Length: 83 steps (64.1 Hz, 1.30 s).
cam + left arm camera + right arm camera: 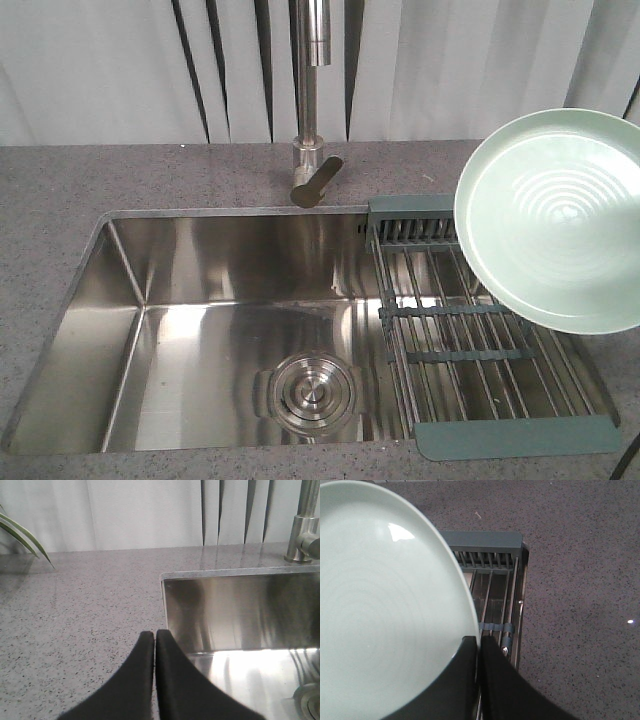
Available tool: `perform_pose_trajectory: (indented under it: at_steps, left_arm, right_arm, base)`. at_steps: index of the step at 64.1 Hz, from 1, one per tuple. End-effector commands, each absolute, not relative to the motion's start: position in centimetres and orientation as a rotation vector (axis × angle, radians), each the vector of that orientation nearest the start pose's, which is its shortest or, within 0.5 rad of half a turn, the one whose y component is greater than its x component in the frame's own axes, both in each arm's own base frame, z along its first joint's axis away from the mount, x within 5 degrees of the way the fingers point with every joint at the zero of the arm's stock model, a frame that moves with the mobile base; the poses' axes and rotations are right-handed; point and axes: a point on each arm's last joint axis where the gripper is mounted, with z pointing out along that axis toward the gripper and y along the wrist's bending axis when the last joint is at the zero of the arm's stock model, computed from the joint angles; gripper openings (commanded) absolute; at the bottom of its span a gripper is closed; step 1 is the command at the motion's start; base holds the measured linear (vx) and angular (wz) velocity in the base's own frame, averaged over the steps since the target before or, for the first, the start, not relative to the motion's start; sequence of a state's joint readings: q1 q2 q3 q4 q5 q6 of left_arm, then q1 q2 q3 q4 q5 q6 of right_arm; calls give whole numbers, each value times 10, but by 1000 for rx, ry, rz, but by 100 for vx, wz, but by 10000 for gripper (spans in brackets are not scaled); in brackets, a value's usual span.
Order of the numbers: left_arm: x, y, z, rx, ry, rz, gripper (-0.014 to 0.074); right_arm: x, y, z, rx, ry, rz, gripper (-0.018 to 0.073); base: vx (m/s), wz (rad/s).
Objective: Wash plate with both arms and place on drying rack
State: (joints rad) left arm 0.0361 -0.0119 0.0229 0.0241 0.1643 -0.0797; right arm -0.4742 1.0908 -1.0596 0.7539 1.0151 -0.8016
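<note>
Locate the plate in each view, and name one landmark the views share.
Front: plate at upper right, overlapping the rack.
Left wrist: not in view.
Right wrist: fills the left side, its rim between the right gripper fingers.
Shared landmark: the rack's slotted end, in front and right wrist views; the counter shows in all three.

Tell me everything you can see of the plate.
The plate is round, pale mint green and glossy like glazed ceramic, with a low raised rim and faint concentric rings on the face toward the front camera. It looks whole and bare. It is held up, steeply tilted, above the rack, right of the sink. The right pincer clamps its rim; nothing else visibly touches it.
</note>
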Motion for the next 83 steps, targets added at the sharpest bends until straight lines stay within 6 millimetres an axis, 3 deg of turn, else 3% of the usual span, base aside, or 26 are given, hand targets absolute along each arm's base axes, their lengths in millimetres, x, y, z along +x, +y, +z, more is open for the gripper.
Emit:
perform_pose_trajectory:
  at_steps: [1,83]
  left_arm:
    - [56,2,191,-72,1594,-24,-6]
    - [56,2,191,-72,1594,-24,-6]
  right_arm:
    - [204,-45,389,-117,2128,286,-6]
    - [204,-45,389,-117,2128,286,-6]
  base:
    - [1,0]
    - [0,1]
